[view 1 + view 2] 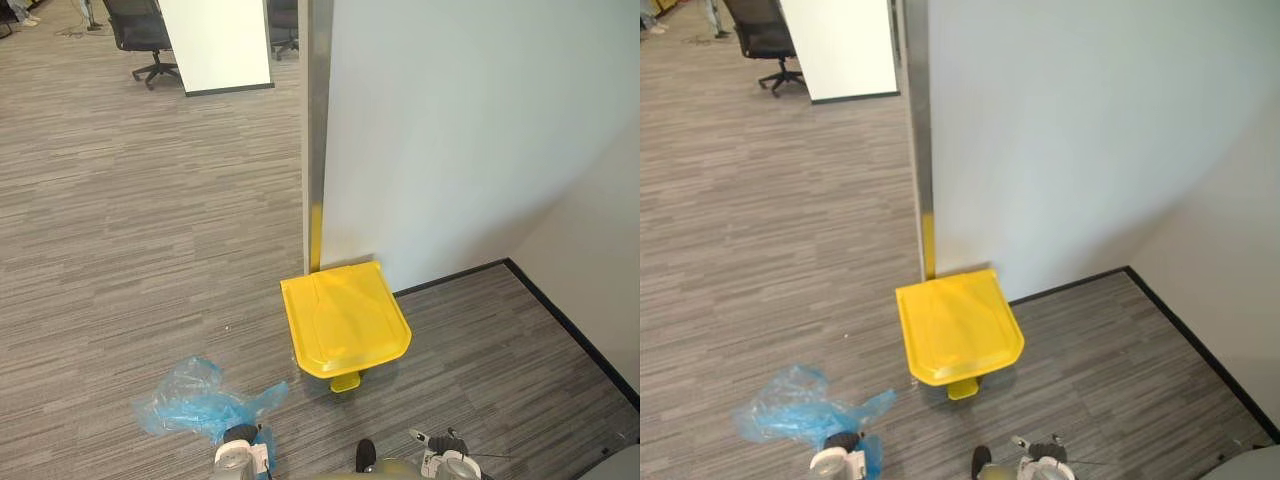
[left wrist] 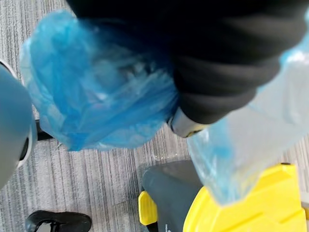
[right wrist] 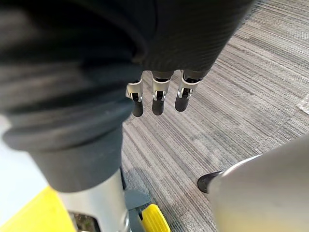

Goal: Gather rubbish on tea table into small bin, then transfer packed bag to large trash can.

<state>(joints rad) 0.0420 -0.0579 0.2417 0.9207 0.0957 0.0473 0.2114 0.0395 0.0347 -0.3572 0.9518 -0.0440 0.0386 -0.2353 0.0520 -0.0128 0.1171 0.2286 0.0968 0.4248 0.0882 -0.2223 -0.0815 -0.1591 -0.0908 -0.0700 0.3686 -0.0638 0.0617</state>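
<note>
Lower left: crumpled translucent blue plastic bag (image 1: 190, 400), bunched round left hand (image 2: 227, 82); fingers closed. Lower right: right hand (image 3: 154, 99) slack, straight-fingered, holding nothing above grey striped carpet (image 1: 120, 250). Centre, right of the bag and apart from it: large yellow plastic pedal bin (image 1: 345, 320), smooth lid down, yellow pedal (image 1: 346, 382) jutting forward, by matt white wall (image 1: 450, 130) edged with metal strip (image 1: 319, 120). Upper left, far: black swivel chair (image 1: 140, 30) beside white panel (image 1: 215, 45).
</note>
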